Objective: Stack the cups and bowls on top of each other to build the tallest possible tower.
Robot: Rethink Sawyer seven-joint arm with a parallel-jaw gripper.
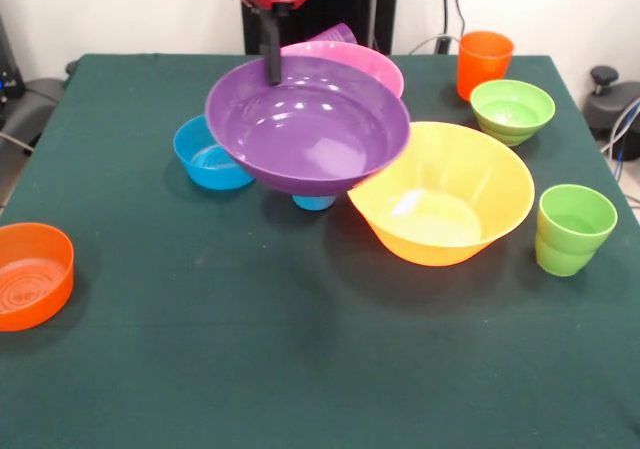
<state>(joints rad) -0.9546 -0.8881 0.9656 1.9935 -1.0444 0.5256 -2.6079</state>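
My gripper (272, 67) comes down from the top and is shut on the far rim of the wide purple bowl (310, 129). The bowl is tilted and sits over the sky blue cup (315, 202); only the cup's bottom shows under it, and I cannot tell whether they touch. The pink bowl (360, 59) is right behind, with the purple cup (335, 35) peeking over it. The small blue bowl (205, 159) is to the left, partly covered by the purple bowl. The yellow-orange bowl (445, 199) stands to the right, almost touching it.
The small green bowl (512, 109) and the orange cup (485, 61) stand at the far right. The lime green cup (572, 229) is near the right edge. The small orange bowl (30, 274) is at the left edge.
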